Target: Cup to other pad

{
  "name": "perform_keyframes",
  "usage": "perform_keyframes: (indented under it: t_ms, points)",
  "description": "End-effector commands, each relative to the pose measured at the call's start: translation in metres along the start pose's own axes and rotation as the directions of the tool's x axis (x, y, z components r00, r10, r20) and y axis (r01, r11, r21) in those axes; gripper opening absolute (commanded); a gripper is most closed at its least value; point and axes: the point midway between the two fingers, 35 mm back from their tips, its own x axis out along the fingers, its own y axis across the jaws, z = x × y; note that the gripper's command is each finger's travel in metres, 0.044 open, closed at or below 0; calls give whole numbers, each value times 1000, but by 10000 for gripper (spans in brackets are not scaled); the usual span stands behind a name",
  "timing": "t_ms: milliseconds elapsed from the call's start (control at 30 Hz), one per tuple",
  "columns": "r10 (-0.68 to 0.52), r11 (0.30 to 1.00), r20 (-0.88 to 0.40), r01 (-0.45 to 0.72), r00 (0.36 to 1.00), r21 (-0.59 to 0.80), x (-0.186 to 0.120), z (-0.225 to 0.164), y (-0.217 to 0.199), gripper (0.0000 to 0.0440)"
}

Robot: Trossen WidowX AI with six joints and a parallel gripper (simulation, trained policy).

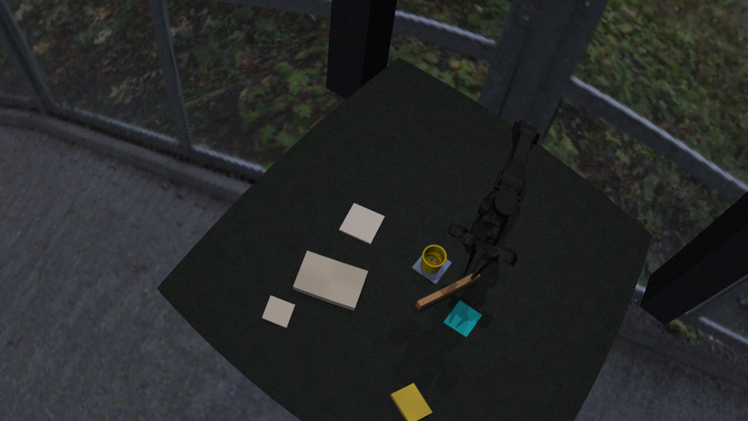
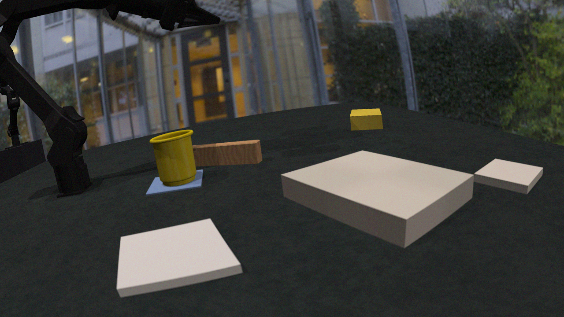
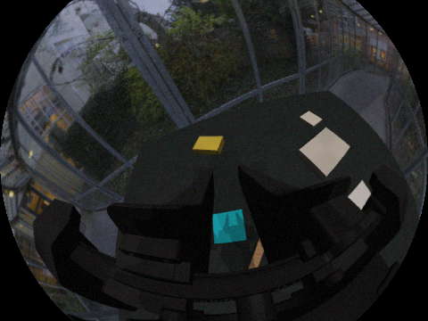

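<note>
A yellow cup (image 1: 430, 268) (image 2: 175, 162) stands upright on the light blue pad (image 1: 437, 278) (image 2: 156, 188). Marbles show inside the cup. The other pad, teal (image 1: 472, 314) (image 3: 229, 228), lies flat with nothing on it but the gripper's shadow. My gripper (image 1: 468, 275) (image 2: 219, 19) (image 3: 225, 171) is partly open, its fingertips a small gap apart with nothing between them. It hangs high above the table, well above the cup's rim and away from the cup. The cup does not show in the wrist view.
A wooden bar (image 1: 444, 293) (image 2: 232, 152) (image 3: 256, 256) lies between the two pads. A large beige block (image 1: 331, 280) (image 2: 374, 185) (image 3: 325, 151) and two smaller pale slabs (image 1: 362, 223) (image 1: 279, 311) lie on the other side of the cup. A yellow block (image 1: 411, 401) (image 2: 366, 120) (image 3: 209, 144) lies farther off.
</note>
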Motion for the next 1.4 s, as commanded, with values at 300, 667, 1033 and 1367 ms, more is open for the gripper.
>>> perform_keyframes:
  t_ms: [300,667,1033,1367]
  points:
    - [-33,996,-214,50,976,75,-1,-19,8,116]
    - [-88,989,-385,127,919,77,-4,-36,7,128]
    - [-158,978,-534,207,831,33,-10,-50,0,132]
    - [-227,963,-644,267,730,-37,-12,-62,-11,125]
